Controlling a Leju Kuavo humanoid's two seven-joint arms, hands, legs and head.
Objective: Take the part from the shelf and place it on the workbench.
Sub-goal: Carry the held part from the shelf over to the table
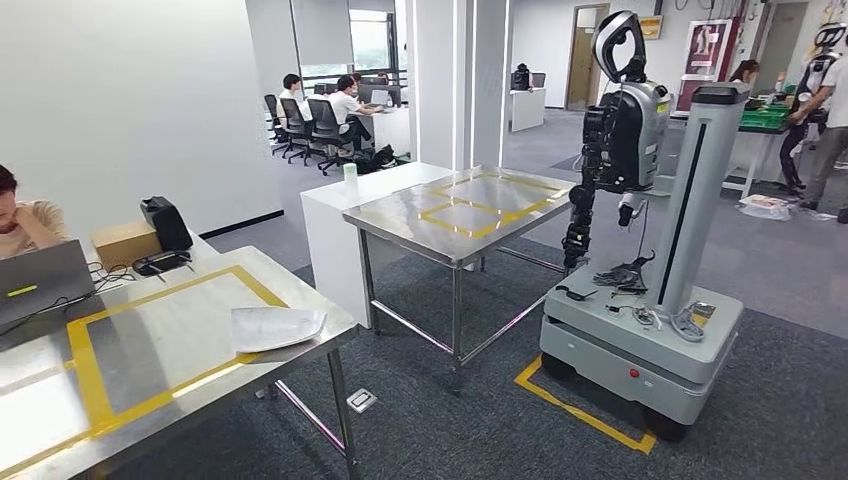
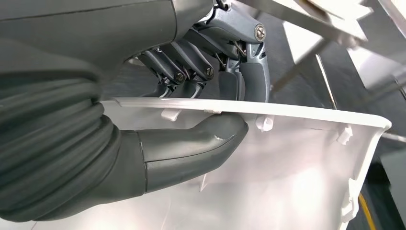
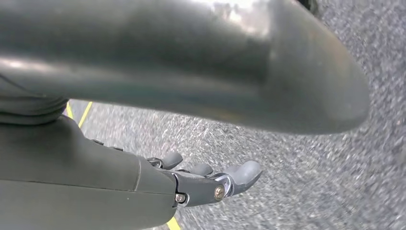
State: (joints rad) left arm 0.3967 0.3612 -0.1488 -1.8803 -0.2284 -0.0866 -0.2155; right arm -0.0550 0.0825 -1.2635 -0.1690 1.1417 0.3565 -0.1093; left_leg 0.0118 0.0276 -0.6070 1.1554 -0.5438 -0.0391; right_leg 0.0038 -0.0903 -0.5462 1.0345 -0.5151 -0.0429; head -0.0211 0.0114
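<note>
My left hand [image 2: 143, 57] grips a white plastic part [image 2: 287, 167]: the thumb [image 2: 201, 143] presses on its inner face and the darker fingers [image 2: 239, 81] wrap behind its thin rim. Steel table legs show beyond it. The steel workbench [image 1: 160, 330] with a yellow tape rectangle stands at the lower left of the head view, and a flat white part [image 1: 278, 327] lies near its right edge. My right hand [image 3: 191, 182] hangs over grey carpet, fingers loosely extended and holding nothing.
A person [image 1: 25, 225] sits behind a laptop [image 1: 40, 280] at the workbench's far end, beside a cardboard box [image 1: 125, 243] and a black device [image 1: 165, 222]. A second taped steel table [image 1: 470, 215] stands ahead. Another robot on a wheeled base [image 1: 640, 330] is to the right.
</note>
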